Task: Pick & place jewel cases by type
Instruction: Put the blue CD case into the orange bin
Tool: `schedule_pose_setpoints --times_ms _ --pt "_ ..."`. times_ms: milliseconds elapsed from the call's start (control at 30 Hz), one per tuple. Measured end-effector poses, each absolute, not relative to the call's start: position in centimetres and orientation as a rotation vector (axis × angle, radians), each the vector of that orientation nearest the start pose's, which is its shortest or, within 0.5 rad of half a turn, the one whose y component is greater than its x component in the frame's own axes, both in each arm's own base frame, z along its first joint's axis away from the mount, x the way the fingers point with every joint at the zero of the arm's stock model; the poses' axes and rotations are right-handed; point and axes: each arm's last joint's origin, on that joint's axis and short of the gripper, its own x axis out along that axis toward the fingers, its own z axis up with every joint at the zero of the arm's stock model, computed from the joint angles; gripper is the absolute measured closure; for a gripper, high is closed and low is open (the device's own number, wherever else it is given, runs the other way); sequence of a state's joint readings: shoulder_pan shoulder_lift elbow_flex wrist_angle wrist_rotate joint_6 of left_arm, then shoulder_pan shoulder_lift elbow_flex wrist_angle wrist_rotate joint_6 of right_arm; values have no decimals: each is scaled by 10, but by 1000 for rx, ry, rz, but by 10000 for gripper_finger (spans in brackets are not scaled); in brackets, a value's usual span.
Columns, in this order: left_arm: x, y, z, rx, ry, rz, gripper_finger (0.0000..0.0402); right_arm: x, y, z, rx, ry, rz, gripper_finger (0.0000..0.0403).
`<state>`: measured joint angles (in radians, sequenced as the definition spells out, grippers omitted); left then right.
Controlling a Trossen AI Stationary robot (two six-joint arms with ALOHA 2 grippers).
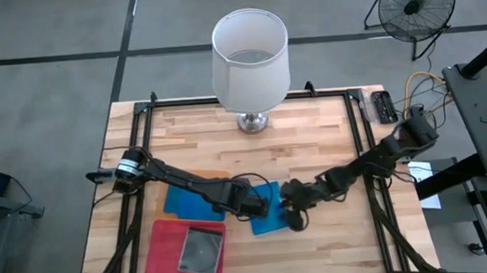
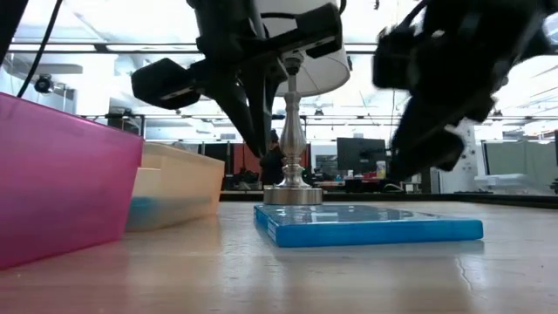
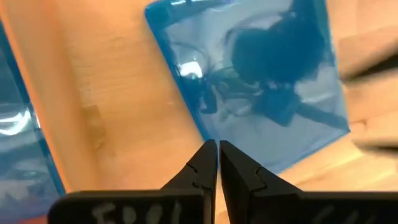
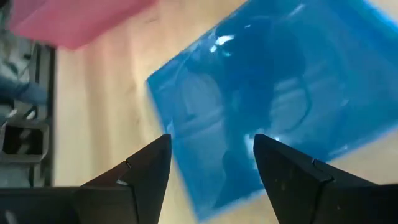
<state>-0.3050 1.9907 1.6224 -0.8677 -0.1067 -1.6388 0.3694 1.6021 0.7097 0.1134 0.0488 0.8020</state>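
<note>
Pink tray [image 1: 162, 251] sits at the counter's [image 1: 311, 132] front left with a grey jewel case [image 1: 201, 251] lying flat in it. Just behind it, the orange tray [image 1: 216, 174] holds blue cases [image 1: 184, 201]; both trays block the left side. Left pincer [image 1: 260, 206] hangs over the near-left edge of the loose blue jewel case [image 1: 269, 211], fingers [image 3: 208, 165] pressed together, holding nothing. That case lies flat on bare wood, centre front. Right pincer [image 1: 292, 211] is at its right edge, fingers [image 4: 149, 165] half open above the case, empty. The two pincers are close, about a case's width apart. Lamp [image 1: 250, 60] stands behind at centre rear, well apart. Counter right of the case is open wood.
</note>
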Motion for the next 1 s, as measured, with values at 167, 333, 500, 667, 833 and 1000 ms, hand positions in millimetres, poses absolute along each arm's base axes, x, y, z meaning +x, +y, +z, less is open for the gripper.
schedule_pose_setpoints --times_ms 167,333,500,667,833,1000 --pt "390 -129 224 -1141 1017 793 402 287 99 131 598 851 -20 179" --pt "390 -138 230 -1127 1011 752 402 292 99 123 636 871 -41 179" --pt "387 -147 231 -1109 1024 731 402 285 108 121 689 913 -74 179" --pt "384 -153 231 -1103 1031 720 402 277 118 120 704 956 -114 179" --pt "384 -154 231 -1103 1032 719 402 269 126 120 724 957 -185 179" --pt "384 -154 231 -1103 1034 716 402 260 126 124 740 966 -278 179"
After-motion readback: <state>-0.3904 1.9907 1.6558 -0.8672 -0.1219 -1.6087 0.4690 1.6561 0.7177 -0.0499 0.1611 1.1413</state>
